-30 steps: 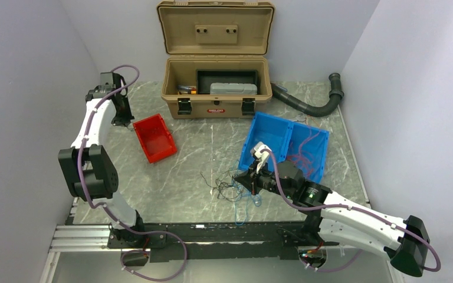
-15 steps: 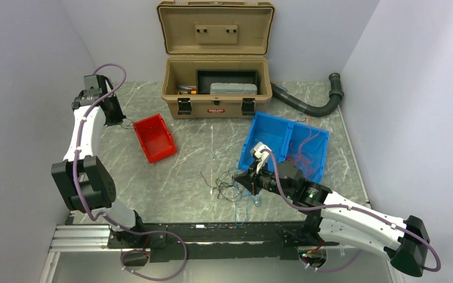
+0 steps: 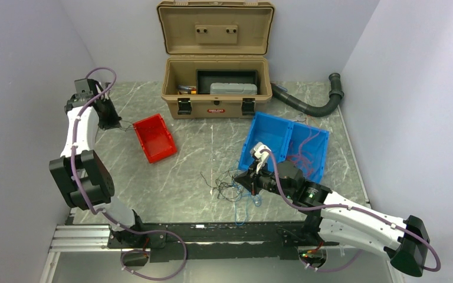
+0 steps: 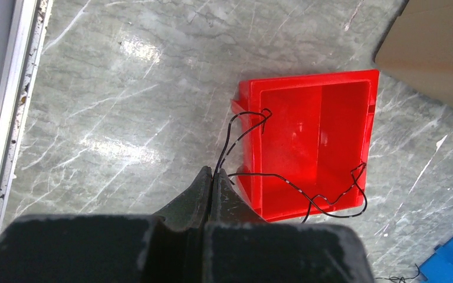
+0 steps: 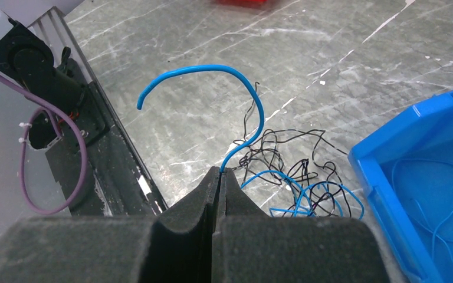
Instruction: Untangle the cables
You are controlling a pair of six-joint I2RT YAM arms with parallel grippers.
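Left hand (image 4: 212, 173) is pinching a black wire (image 4: 307, 197), fingers closed right down on it; wire is running across the near end of the red bin (image 4: 307, 82). Right hand (image 5: 219, 171) is clamping a blue wire (image 5: 212, 67), also fully closed, wire hooking up over the surface (image 5: 212, 35). Tangle (image 5: 283, 168) is lying on the surface beside the blue bin (image 5: 383, 150)
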